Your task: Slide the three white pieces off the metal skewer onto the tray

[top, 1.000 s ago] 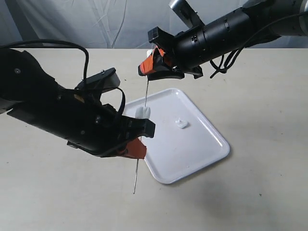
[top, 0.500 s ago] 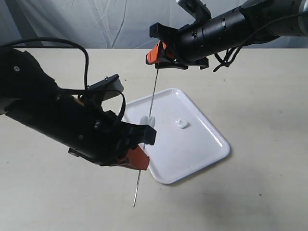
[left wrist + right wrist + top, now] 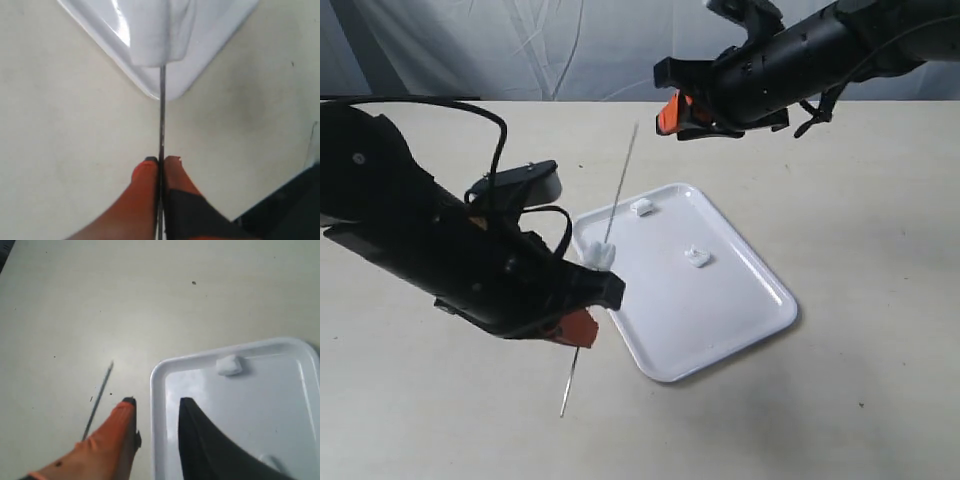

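Note:
My left gripper [image 3: 578, 328] [image 3: 161, 160] is shut on the thin metal skewer [image 3: 615, 205] [image 3: 162, 115], low on its shaft, and holds it tilted over the far-left corner of the white tray [image 3: 760, 330] [image 3: 220, 45]. One white piece [image 3: 601, 255] [image 3: 160, 35] is still threaded on the skewer just above my fingers. Two white pieces lie on the tray, one [image 3: 642, 208] [image 3: 229, 365] near its far corner and one [image 3: 697, 258] near the middle. My right gripper [image 3: 672, 120] [image 3: 157, 401] hangs open and empty, above and to the right of the skewer's free top end [image 3: 97, 402].
The tray sits on a plain beige tabletop [image 3: 840, 400]. A grey cloth backdrop [image 3: 520, 50] hangs behind the table. My bulky black left arm [image 3: 410, 230] covers the table to the left of the tray.
My right gripper let go of the skewer's top end and drew away up and to the right. One white piece came off onto the tray's far corner. The skewer leaned further over.

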Motion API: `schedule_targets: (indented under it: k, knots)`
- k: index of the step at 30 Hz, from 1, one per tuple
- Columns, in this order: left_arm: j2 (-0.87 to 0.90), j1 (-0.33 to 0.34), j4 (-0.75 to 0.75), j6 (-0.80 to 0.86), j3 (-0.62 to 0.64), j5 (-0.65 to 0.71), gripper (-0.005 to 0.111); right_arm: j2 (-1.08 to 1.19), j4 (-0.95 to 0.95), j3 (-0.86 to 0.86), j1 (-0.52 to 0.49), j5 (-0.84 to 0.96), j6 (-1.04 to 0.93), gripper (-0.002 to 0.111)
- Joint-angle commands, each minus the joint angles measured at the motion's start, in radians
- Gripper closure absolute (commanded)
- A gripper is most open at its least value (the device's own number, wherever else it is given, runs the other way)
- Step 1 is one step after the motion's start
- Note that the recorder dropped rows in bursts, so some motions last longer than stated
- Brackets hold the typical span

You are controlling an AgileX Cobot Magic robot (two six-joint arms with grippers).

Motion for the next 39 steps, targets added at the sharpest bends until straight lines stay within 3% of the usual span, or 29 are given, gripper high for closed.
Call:
schedule_targets:
  k: [1, 5, 13, 16, 17, 20, 22, 39]
  knots:
    - [0.001, 0.076, -0.062, 0.054, -0.003, -0.076, 0.107, -0.062, -0.012, 0.020, -0.038, 0.210, 0.027, 0.079]
    - [0.037, 0.118, -0.429, 0.369, -0.050, -0.036, 0.107, -0.121, 0.160, 0.138, -0.033, 0.196, -0.077, 0.079]
    - [0.111, 0.118, -0.516, 0.422, -0.121, -0.009, 0.107, -0.130, 0.315, 0.214, -0.033, 0.232, -0.244, 0.079]
    - [0.111, 0.118, -0.532, 0.431, -0.121, -0.032, 0.107, -0.130, 0.330, 0.214, -0.033, 0.232, -0.247, 0.054]
    - [0.111, 0.118, -0.535, 0.431, -0.121, -0.039, 0.107, -0.130, 0.330, 0.214, -0.033, 0.232, -0.247, 0.054]
    - [0.112, 0.118, -0.586, 0.465, -0.121, -0.039, 0.107, -0.130, 0.330, 0.214, -0.033, 0.238, -0.247, 0.072]
    - [0.112, 0.118, -0.624, 0.493, -0.121, -0.039, 0.107, -0.130, 0.330, 0.214, -0.033, 0.238, -0.250, 0.076]
    - [0.115, 0.118, -0.691, 0.542, -0.121, -0.017, 0.107, -0.128, 0.330, 0.216, -0.033, 0.266, -0.271, 0.076]
